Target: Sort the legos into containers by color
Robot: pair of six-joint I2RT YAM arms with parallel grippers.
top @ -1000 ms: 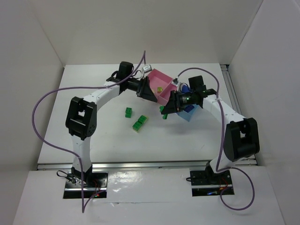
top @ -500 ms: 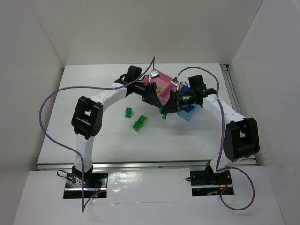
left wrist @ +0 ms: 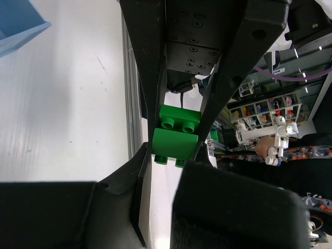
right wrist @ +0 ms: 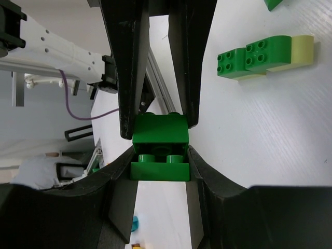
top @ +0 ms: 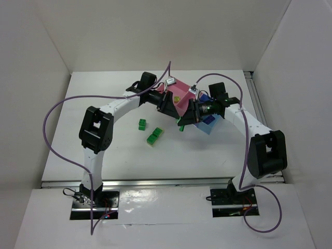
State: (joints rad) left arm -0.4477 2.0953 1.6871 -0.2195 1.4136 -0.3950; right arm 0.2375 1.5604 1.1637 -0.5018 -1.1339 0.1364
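Fingers of the left gripper (left wrist: 178,136) are closed to a narrow gap on a green piece (left wrist: 175,144), pinched by its flat side walls with studs showing above and below. It looks like two bricks joined, though I cannot be sure. The right gripper (right wrist: 160,136) clamps a green block (right wrist: 160,149) the same way, gripped across its smooth sides, and again this may be a stacked pair.

Handling, by judgement:
- Hard, light plastic that will not give under the pads and is not fragile.
- Glossy walls could slip or twist if held off-centre.
- The flat opposing sides are the best hold. The studded faces would seat badly.
- Joined pieces might part if knocked.

Look: saturated green, square-edged, with round studs and a slight sheen.

Outward, in the top view:
- Both grippers are close together, and the left one is over the pink tray (top: 183,92), where a yellow brick (top: 177,98) lies.
- A blue tray (top: 210,127) sits just behind the right gripper.
- A green and pale yellow cluster (right wrist: 264,54) lies on the table beyond the right gripper's tips.
- A pair of green bricks (top: 142,124) lies apart, on the left gripper's near side.
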